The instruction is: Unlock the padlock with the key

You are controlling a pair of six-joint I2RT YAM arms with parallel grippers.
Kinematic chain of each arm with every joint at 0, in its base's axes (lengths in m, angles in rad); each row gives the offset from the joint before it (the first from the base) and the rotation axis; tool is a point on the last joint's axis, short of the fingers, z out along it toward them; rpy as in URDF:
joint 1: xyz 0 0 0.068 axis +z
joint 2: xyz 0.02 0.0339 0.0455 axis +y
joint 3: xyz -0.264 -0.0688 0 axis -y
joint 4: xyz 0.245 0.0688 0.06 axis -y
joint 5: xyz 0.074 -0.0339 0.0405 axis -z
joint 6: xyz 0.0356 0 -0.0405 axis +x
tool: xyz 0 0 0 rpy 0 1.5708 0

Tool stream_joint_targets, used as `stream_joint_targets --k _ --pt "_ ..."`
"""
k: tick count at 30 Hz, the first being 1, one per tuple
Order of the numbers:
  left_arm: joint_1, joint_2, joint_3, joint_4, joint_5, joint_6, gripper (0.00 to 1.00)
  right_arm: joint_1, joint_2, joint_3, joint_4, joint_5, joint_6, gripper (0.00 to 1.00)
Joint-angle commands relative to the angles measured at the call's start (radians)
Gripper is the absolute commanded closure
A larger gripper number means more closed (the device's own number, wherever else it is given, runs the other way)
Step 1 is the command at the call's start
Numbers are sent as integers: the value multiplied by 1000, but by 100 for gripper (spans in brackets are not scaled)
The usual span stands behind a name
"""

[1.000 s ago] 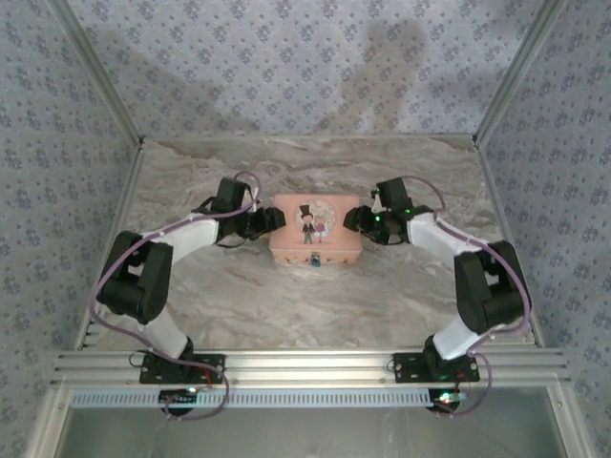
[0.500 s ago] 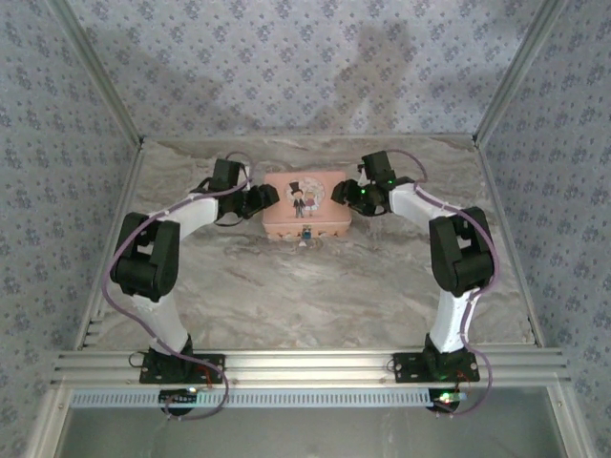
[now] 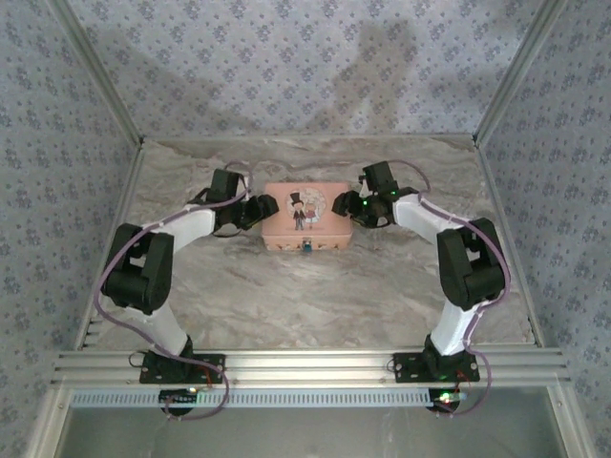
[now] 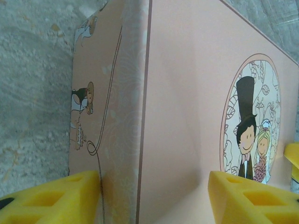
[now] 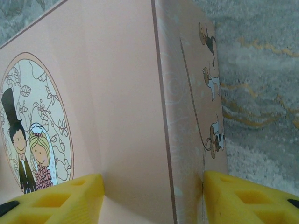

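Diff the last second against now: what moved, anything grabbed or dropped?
The pink tin shifted toward the back wall, then eased back a little, and the padlock on its front went with it. Both arms followed; the left claw and right claw kept to the tin's two ends. No grab or release is visible. The table is unchanged.

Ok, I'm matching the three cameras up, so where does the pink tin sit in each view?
Top external: pink tin at picture centre.
Left wrist: tin runs from left of centre to the right edge, with its lid on the right.
Right wrist: tin runs from the left edge to right of centre, lid on the left.
Shared landmark: the cartoon couple on the lid.
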Motion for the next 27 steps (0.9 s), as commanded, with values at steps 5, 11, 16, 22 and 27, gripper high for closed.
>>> stream_joint_targets --k 5,11,16,22,27 --pt "22 -110 -22 -88 7 17 31 -5 -115 -13 -205 111 -60 35" --pt "32 -239 -51 -207 -75 66 29 -33 -234 -50 -379 274 -118 39" --pt "-50 -324 -74 -261 -91 86 29 -42 -194 -50 -458 258 -222 51" --pt "-173 -358 -91 -271 -91 79 29 -39 -94 -44 -430 242 -292 56" --pt "-216 -371 -115 -251 -105 52 29 -36 -19 -20 -415 239 -307 60"
